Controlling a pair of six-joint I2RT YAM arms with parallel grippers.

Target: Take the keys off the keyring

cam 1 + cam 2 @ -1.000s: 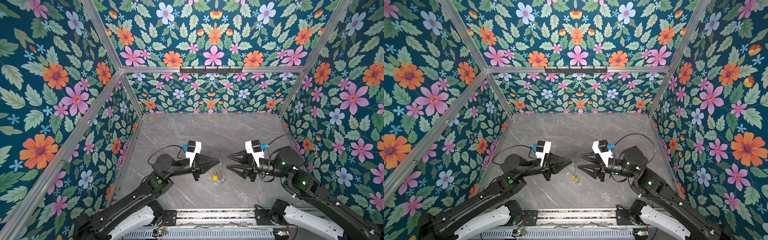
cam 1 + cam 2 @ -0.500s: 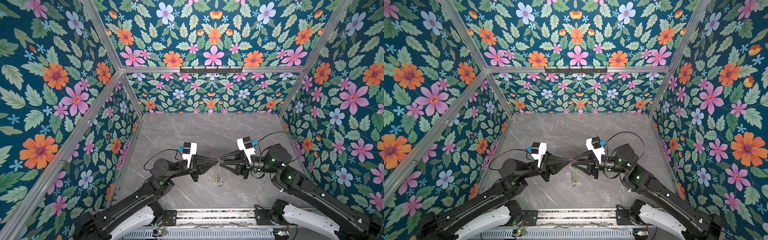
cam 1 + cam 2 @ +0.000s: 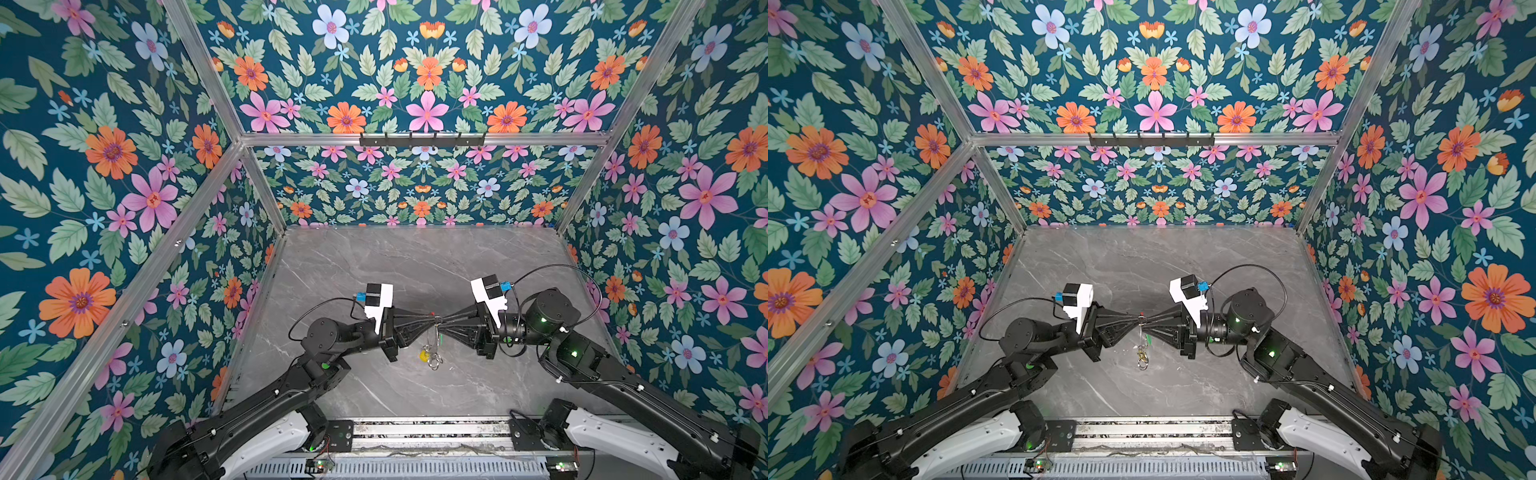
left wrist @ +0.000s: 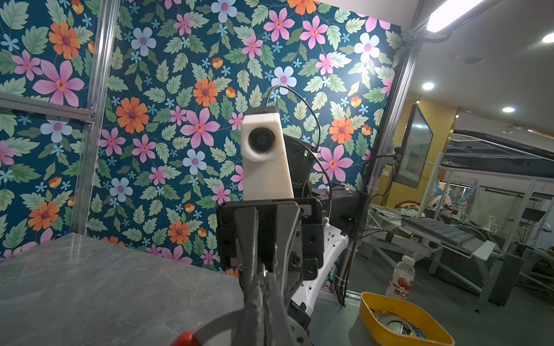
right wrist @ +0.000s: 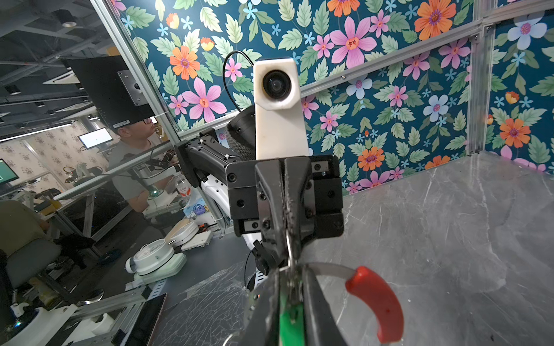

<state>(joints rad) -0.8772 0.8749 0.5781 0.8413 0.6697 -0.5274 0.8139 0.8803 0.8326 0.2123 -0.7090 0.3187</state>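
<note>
Both grippers meet tip to tip above the front middle of the grey table. My left gripper (image 3: 432,322) is shut on the keyring, a thin grey hoop (image 4: 215,326) with a red sleeve (image 5: 374,302). The keys hang from it in a small bunch in both top views: the yellow-tagged key (image 3: 423,355) lowest, the green-tagged key (image 3: 1148,340) higher up. In the right wrist view my right gripper (image 5: 289,269) has its fingers closed on either side of the green tag (image 5: 292,323), with small metal loops just above it.
Floral walls enclose the grey marble table (image 3: 415,266) on three sides. A black hook rail (image 3: 422,139) hangs on the back wall. An aluminium rail (image 3: 415,432) runs along the front edge. Off the table stand a yellow bin (image 4: 368,317) and a bottle (image 4: 401,278).
The right gripper moved toward the left one and they now meet. The right jaws have narrowed onto the green tag. The bunch hangs between the tips.
</note>
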